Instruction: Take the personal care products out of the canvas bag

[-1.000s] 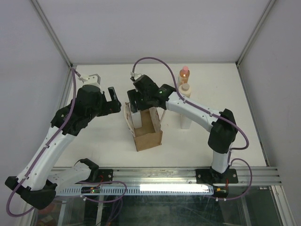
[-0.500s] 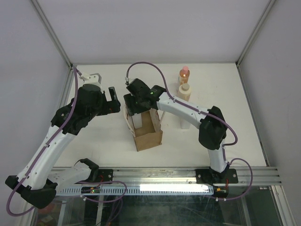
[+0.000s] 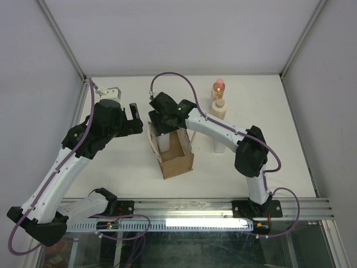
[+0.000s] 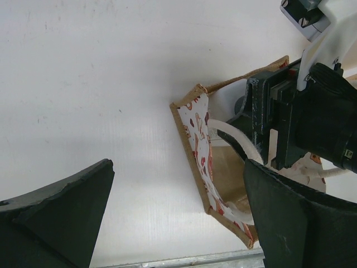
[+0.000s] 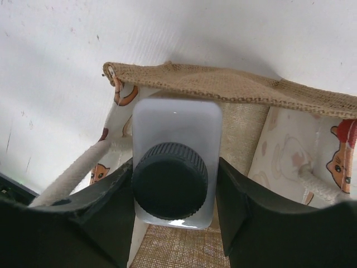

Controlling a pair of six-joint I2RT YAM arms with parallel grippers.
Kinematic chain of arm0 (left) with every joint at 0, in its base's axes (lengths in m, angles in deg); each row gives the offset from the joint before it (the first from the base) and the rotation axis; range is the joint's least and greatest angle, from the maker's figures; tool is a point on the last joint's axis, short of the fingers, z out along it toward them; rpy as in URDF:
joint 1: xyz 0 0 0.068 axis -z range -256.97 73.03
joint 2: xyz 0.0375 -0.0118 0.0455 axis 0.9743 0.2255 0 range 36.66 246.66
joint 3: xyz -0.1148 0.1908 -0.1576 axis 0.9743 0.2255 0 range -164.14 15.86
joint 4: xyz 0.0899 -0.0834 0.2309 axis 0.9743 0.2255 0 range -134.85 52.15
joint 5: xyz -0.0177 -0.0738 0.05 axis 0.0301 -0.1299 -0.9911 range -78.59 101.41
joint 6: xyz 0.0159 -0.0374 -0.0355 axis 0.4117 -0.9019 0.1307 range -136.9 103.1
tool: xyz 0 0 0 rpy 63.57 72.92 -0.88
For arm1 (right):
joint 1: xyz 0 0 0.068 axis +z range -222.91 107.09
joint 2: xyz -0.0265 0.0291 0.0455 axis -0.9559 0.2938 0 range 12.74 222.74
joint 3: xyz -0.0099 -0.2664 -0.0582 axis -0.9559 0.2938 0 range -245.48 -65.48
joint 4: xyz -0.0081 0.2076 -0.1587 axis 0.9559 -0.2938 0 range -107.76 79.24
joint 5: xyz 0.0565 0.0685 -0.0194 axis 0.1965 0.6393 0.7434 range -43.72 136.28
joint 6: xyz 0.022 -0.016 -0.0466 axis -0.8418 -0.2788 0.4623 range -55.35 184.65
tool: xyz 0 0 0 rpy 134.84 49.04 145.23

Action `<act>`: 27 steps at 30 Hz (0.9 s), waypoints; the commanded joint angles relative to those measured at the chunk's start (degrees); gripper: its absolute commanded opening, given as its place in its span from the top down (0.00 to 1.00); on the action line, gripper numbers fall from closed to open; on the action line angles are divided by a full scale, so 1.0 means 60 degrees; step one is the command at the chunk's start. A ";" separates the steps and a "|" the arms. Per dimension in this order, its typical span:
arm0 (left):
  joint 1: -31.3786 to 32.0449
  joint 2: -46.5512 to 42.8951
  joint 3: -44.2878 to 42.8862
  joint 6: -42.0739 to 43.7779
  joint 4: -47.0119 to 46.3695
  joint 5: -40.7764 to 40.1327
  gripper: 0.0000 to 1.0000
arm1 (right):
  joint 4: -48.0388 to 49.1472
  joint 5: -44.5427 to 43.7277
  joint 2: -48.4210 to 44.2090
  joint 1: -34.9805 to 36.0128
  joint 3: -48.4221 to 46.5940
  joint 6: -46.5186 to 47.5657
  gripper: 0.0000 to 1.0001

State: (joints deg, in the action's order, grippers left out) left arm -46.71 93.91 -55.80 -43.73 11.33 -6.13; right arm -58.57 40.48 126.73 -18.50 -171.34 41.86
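Note:
The canvas bag (image 3: 177,162) stands open at the table's middle. My right gripper (image 3: 164,127) reaches into its far end and is shut on a white rectangular bottle (image 5: 175,125) with a dark grey cap (image 5: 169,181); the fingers (image 5: 240,206) press both of its sides. That bottle (image 3: 165,140) shows white under the gripper. The orange bottle (image 3: 218,88) and the cream bottle (image 3: 219,106) stand at the back right. The cream bottle's lower part shows behind my right arm. My left gripper (image 3: 133,119) is open and empty, left of the bag (image 4: 201,146).
The table's white surface (image 3: 122,167) lies around the bag. Metal frame posts (image 3: 70,53) and grey walls close in the left, back and right. A rail (image 3: 195,207) runs along the near edge. A white loop handle (image 5: 72,176) hangs beside the held bottle.
My right gripper has closed on the white bottle in the bag's far end. The left arm has hardly moved.

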 commanded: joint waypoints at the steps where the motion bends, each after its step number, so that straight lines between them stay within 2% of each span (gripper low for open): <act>1: -0.0107 -0.0036 -0.0377 0.0061 -0.0166 -0.0018 0.01 | 0.0056 -0.0257 -0.0086 0.0013 -0.0396 -0.0037 0.64; 5: -0.0107 -0.0010 -0.0334 -0.0093 -0.0191 0.0075 0.01 | -0.0102 -0.0422 -0.0033 0.0013 -0.0375 0.0090 0.60; 10: -0.0107 -0.0007 -0.0318 -0.0156 -0.0211 0.0110 0.01 | -0.0377 -0.0028 0.0372 0.0053 -0.0579 0.0067 0.45; 18: -0.0107 -0.0029 -0.0338 -0.0094 -0.0187 0.0097 0.01 | -0.0293 0.0067 0.0685 0.0068 -0.0763 0.0047 0.40; 23: -0.0100 0.0052 -0.0420 -0.0014 -0.0150 0.0067 0.01 | -0.0364 -0.0036 0.0850 0.0058 -0.0894 0.0099 0.33; 27: -0.0107 0.0081 -0.0420 -0.0007 -0.0150 0.0060 0.01 | -0.0341 -0.0033 0.0866 0.0065 -0.0952 0.0139 0.34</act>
State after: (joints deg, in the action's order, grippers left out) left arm -46.71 94.44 -56.00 -44.32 11.37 -6.11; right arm -61.24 40.34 132.48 -18.06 -174.20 42.21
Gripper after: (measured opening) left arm 0.992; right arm 0.675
